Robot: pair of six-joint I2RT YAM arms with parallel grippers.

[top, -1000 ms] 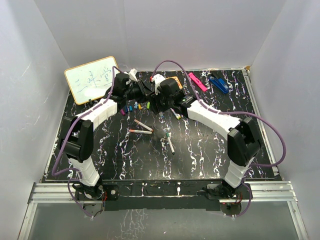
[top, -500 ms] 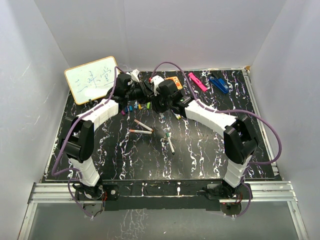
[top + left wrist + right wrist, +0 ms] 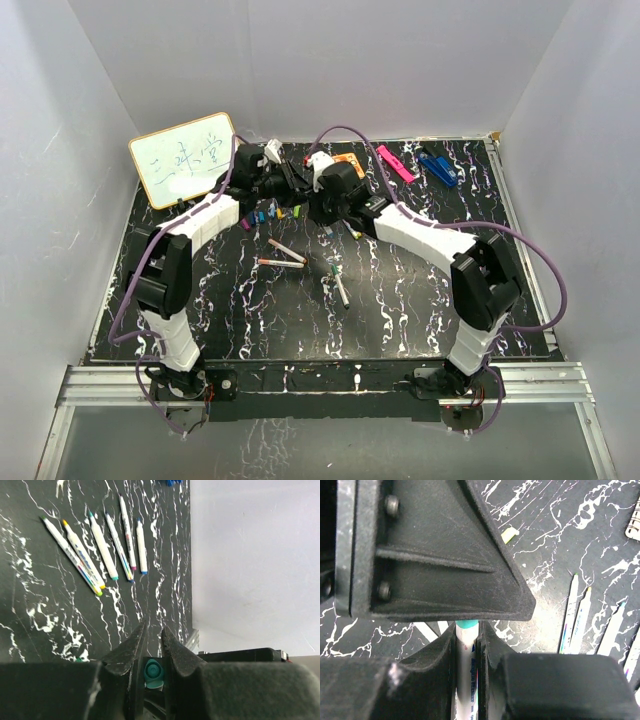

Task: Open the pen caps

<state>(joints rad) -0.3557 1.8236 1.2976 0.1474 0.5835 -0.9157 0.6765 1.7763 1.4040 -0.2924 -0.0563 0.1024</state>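
My two grippers meet at the back middle of the table. In the left wrist view my left gripper point(image 3: 152, 630) is shut on a teal pen cap point(image 3: 154, 674), seen end on between the jaws. In the right wrist view my right gripper point(image 3: 467, 630) is shut on a white pen barrel point(image 3: 466, 660). Its teal cap point(image 3: 467, 624) pokes into the left gripper's finger above. In the top view the left gripper point(image 3: 290, 184) and right gripper point(image 3: 313, 196) touch tip to tip. Several loose coloured caps point(image 3: 265, 213) lie just left of them.
Several pale pens lie in a row point(image 3: 102, 545), also in the right wrist view point(image 3: 572, 610). More pens lie mid-table point(image 3: 285, 252) point(image 3: 340, 286). A whiteboard point(image 3: 180, 158) leans at the back left. A pink bar point(image 3: 395, 163) and a blue clip point(image 3: 438, 168) lie at the back right.
Both grippers stay pressed together at the same place. The left arm has shifted a little towards the back; the right elbow has moved slightly.
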